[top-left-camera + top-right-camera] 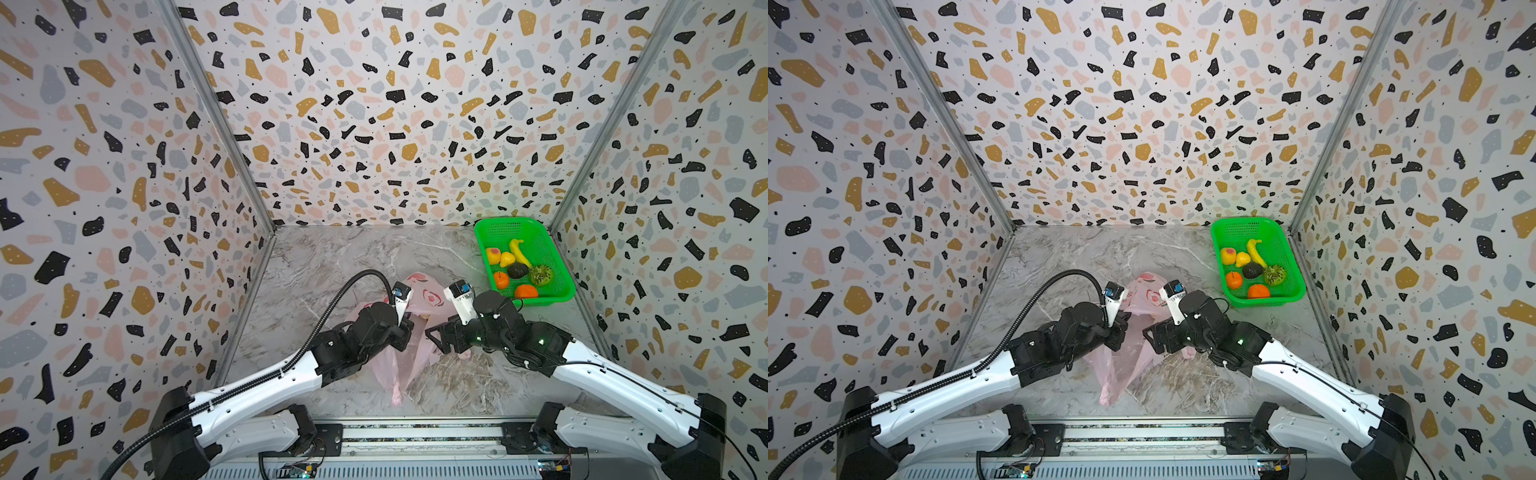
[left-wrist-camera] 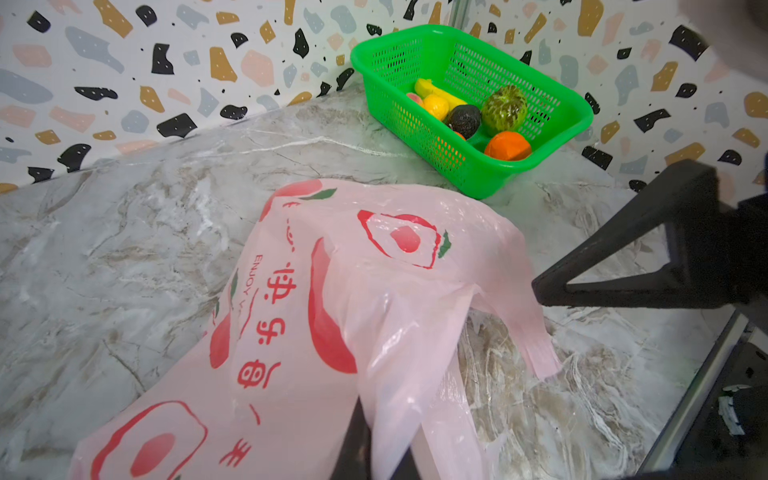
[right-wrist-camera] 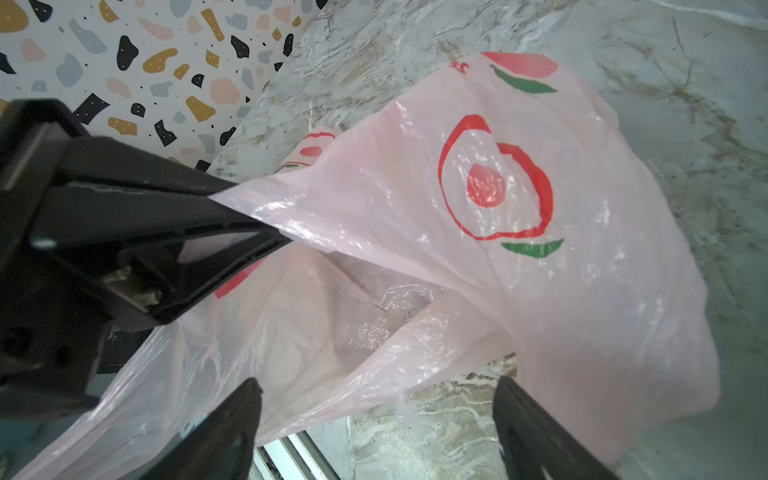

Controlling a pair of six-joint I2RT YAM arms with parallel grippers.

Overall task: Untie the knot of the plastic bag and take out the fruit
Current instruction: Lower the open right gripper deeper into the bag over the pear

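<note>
Upper fold of the plastic bag (image 1: 399, 365) clamped in the left gripper (image 3: 253, 216); bag limp on the table (image 1: 332, 257), near its middle. Just beside the bag's mouth edge, the right gripper (image 3: 376, 395), spread wide, gripping nothing. At the far right corner, well apart, green mesh basket (image 1: 505, 230) holding the fruit (image 2: 507, 145): banana (image 1: 518, 249), avocado (image 1: 517, 271), two tangerines (image 1: 501, 280), a peach, a lemon (image 1: 493, 255), one green bumpy piece (image 1: 541, 274).

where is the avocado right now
In both top views the avocado lies in the green basket at the far right corner of the table, between a tangerine and the green bumpy fruit.
</note>
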